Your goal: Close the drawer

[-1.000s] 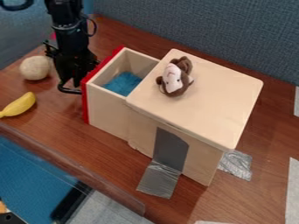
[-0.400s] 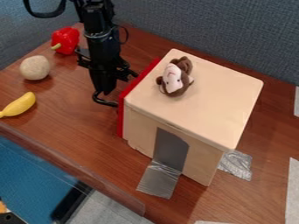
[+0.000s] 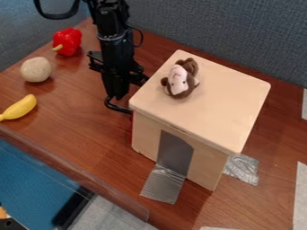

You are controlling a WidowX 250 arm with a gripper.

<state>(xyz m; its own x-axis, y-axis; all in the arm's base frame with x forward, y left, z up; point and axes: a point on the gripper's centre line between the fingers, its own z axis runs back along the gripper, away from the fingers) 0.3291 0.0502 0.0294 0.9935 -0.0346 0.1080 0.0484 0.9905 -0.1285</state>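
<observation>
Drawer front, a thin red strip, edges the boxy wooden cabinet; jaws' state I cannot tell.

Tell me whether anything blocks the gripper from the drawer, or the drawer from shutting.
Nothing visible does. The gripper is right beside the drawer's red front, and the drawer looks pushed into the wooden box already. The toy monkey is on the box's top, out of its path.
</observation>
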